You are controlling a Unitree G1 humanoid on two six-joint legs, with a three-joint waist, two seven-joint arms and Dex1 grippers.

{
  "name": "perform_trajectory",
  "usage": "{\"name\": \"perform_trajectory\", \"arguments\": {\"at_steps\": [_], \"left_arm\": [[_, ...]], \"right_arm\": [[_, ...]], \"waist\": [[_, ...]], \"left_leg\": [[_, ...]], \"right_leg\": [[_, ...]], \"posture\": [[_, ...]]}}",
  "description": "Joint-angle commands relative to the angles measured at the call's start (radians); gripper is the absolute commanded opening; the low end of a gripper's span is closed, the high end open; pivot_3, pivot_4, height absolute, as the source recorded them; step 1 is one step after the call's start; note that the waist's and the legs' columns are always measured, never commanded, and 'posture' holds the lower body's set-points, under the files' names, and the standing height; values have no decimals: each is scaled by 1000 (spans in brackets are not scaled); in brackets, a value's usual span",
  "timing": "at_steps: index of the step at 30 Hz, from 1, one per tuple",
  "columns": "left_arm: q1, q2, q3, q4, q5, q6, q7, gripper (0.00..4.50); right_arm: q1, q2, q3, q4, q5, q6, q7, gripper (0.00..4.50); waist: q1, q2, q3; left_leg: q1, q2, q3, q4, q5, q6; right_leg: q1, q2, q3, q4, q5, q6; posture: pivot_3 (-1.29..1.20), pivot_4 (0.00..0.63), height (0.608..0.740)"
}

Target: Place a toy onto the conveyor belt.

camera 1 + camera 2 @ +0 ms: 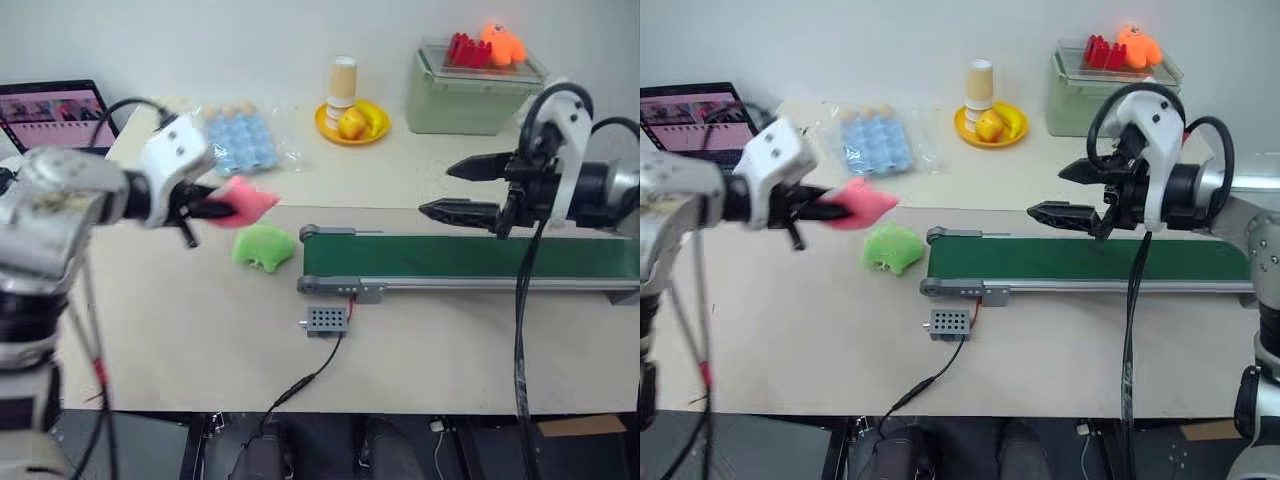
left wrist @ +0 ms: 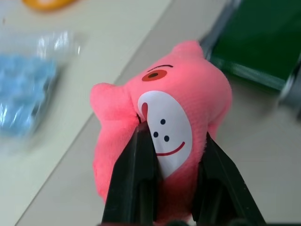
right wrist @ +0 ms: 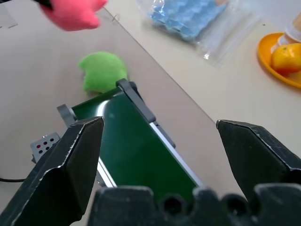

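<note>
With the left claw (image 1: pixel 212 207) clenched on the pink toy (image 1: pixel 243 201), held above the table, carry it right over the belt (image 1: pixel 470 255) below the empty, wide-spread right claw (image 1: pixel 452 189), then lower before releasing.

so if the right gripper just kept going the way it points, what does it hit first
Probably the conveyor belt: the open right gripper points down along it, toward the end near the green plush toy. Depth is unclear, so that is a judgement.
</note>
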Motion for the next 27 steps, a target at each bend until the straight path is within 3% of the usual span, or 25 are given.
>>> {"name": "perform_trajectory", "arguments": {"at_steps": [1,8,18,27], "left_arm": [[-92,-75,-35,56,16,-20,27,806],[-156,-194,-115,137,34,-105,-10,806],[-55,-225,-250,175,149,-325,-62,806],[-1,-298,-244,220,148,-327,-78,806]], "right_arm": [[13,-3,-72,-43,20,17,-39,4500],[67,-5,-138,-104,63,59,-103,4500],[118,-31,-225,-174,126,113,-167,4500],[134,-46,-261,-194,162,129,-209,4500]], "waist": [[-2,0,0],[-10,0,0],[-7,0,0],[-7,0,0]], "left_leg": [[0,0,0,0,0,0],[2,1,-1,2,0,0],[2,1,-4,5,-1,2],[1,1,-5,7,-3,5]], "right_leg": [[0,0,0,0,0,0],[0,0,1,1,0,0],[0,0,3,1,0,0],[1,-1,4,1,1,1]], "posture": [[0,150,734],[0,150,734],[0,150,734],[0,150,734]]}}
